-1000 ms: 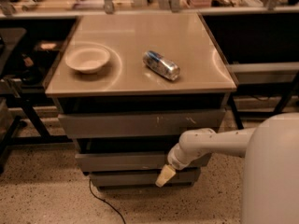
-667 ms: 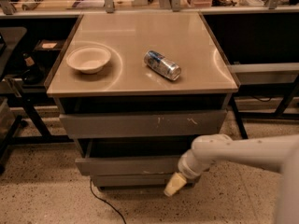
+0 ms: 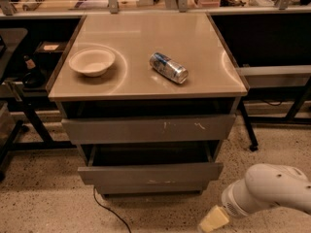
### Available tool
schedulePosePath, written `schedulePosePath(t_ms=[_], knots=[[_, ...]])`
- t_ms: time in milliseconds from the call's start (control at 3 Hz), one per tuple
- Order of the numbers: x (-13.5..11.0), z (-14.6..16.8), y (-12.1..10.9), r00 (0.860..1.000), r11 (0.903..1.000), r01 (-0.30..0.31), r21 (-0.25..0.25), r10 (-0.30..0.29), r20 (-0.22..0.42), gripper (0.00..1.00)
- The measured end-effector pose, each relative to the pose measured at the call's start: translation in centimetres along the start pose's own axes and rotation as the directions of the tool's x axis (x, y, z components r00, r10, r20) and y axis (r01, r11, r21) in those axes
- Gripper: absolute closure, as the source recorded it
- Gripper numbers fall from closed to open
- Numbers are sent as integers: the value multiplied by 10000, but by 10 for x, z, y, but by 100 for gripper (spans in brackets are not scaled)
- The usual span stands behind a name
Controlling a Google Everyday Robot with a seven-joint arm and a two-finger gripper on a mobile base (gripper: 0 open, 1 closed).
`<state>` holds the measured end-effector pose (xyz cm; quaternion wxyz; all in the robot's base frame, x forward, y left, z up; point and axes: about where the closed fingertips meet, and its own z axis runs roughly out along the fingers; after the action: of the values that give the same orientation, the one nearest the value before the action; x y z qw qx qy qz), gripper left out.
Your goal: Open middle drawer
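The middle drawer (image 3: 150, 174) is a plain grey front below the larger scratched grey front (image 3: 150, 128). It stands pulled out toward me, and its dark inside (image 3: 150, 155) shows behind the front. The narrowest grey front (image 3: 150, 189) sits just beneath it. My gripper (image 3: 214, 220), cream-tipped on a white arm (image 3: 272, 191), is at the bottom right. It is to the right of and nearer me than the middle drawer's right corner, apart from it and holding nothing that I can see.
On the cabinet's tan top (image 3: 204, 47) lie a cream bowl (image 3: 92, 61) and a tipped-over can (image 3: 168, 67). A black cable (image 3: 109, 211) runs over the speckled floor under the cabinet. Dark table legs (image 3: 34, 125) stand left, and a grey shelf frame (image 3: 272, 76) stands right.
My gripper has moved right and up, away from the drawer front. The middle drawer stands a little further out than a second ago.
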<state>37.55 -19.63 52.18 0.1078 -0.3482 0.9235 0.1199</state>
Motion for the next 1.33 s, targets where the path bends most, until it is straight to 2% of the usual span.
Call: schedulePosePath(t_ms=[333,667,1000,1333], knots=[[-14,-2,-1,9991,9994,317,139,-321,263,0],[-66,26,4,9908,9938,1086,-219,-1064,837,0],[-112,55,13,9789,9825,1760,-610,-1681,1164,0],[-149,83,21,9679,9689,2280,-960,-2148,1302,0]])
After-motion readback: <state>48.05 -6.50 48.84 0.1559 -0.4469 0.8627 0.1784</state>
